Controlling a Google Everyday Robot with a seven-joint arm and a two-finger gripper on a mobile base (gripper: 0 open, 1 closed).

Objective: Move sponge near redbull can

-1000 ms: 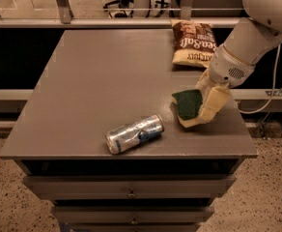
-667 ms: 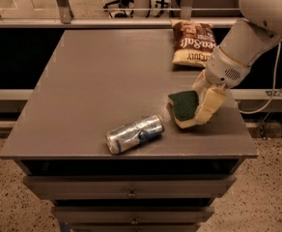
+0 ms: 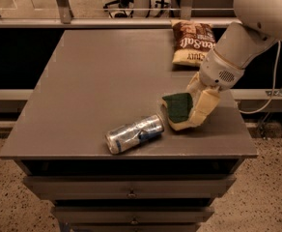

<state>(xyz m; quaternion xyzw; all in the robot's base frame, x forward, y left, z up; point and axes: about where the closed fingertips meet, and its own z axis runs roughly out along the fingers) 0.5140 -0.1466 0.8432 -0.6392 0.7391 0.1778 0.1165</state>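
The sponge (image 3: 177,108), dark green on top over a pale yellow body, is tilted just right of the redbull can (image 3: 134,133). The can lies on its side near the table's front edge, silver and blue, shiny round end toward the front left. My gripper (image 3: 191,111) hangs from the white arm at the right and is opening to let go of the sponge, one pale finger (image 3: 203,107) on its right side. The sponge's lower left corner is very close to the can's right end; I cannot tell whether they touch.
A brown-and-yellow chip bag (image 3: 193,43) lies at the back right of the grey table (image 3: 97,81). Drawers (image 3: 131,187) sit under the table front. A cable (image 3: 271,88) hangs off to the right. A railing runs behind the table.
My gripper has carried the sponge leftward and a little toward the front, closer to the can. The can and chip bag have not moved.
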